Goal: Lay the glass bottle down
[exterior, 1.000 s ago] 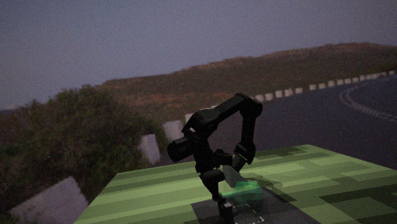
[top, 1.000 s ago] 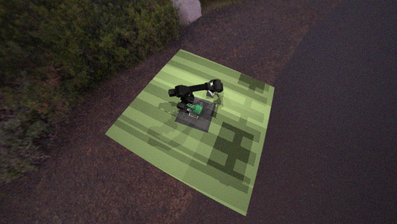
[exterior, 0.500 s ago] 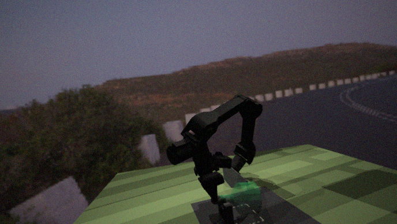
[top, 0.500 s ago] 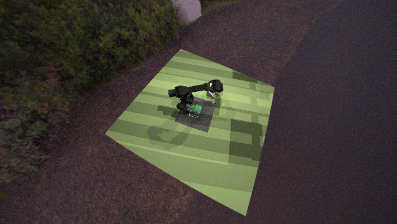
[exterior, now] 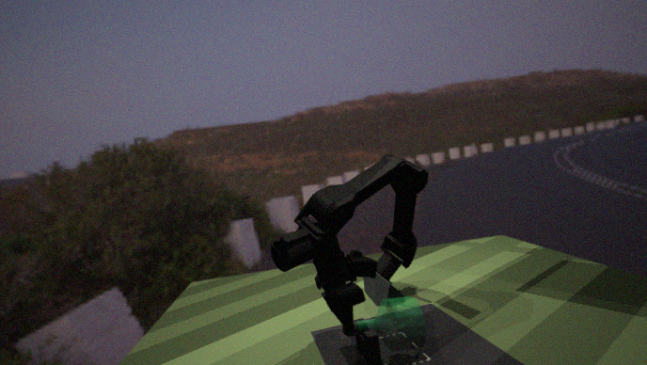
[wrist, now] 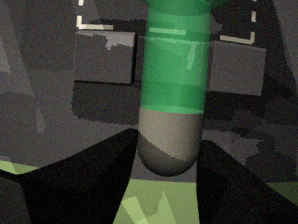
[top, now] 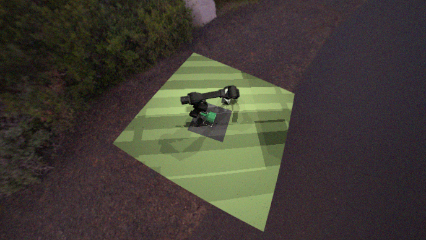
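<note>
The green glass bottle (top: 211,117) (exterior: 402,321) (wrist: 175,75) lies roughly level, its neck toward my gripper. My gripper (wrist: 168,144) is shut on the pale capped end of the neck. The grey U-shaped rest (wrist: 106,57) (exterior: 369,349) stands on the dark mat; in the wrist view the neck runs across the gap between its two uprights. In the exterior view the bottle looks slightly above rest and mat; whether the neck touches the rest is hidden. The dashed outline (top: 208,125) (wrist: 95,27) (exterior: 424,360) is beyond the rest, partly covered by the body.
The dark square mat (top: 221,134) (exterior: 463,331) lies on the green striped surface (top: 223,161) (exterior: 226,325). The arm's links (top: 210,94) (exterior: 362,185) arch above and behind the bottle. Patchy shadows cross the surface.
</note>
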Tool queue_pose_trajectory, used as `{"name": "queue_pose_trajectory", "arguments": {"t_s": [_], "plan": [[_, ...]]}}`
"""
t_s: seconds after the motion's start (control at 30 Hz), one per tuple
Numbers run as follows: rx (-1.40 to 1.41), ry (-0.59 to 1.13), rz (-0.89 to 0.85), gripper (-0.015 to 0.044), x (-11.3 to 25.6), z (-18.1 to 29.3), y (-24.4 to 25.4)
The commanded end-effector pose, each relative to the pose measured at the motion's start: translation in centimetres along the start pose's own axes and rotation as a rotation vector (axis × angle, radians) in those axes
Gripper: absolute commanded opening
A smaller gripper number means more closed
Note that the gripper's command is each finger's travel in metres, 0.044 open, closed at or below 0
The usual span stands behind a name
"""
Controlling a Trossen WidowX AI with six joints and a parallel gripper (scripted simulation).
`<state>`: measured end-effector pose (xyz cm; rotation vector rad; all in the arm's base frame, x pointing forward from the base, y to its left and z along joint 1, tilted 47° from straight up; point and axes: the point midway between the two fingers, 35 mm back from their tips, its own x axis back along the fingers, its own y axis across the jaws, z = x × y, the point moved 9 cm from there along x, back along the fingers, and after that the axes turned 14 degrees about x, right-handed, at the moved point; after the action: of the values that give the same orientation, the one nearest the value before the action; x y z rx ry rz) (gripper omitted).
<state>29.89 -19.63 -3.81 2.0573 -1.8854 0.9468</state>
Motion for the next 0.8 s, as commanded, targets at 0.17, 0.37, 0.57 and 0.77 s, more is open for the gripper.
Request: {"name": "queue_pose_trajectory", "arguments": {"t_s": [0.17, 0.37, 0.57, 0.77], "plan": [[0.000, 0.000, 0.000, 0.0101, -0.30, -0.13, 0.11], [0.003, 0.003, 0.001, 0.0101, -0.40, -0.16, 0.13], [0.007, 0.007, 0.001, 0.0101, -0.49, -0.19, 0.14], [0.010, 0.011, 0.002, 0.0101, -0.58, -0.23, 0.16]]}}
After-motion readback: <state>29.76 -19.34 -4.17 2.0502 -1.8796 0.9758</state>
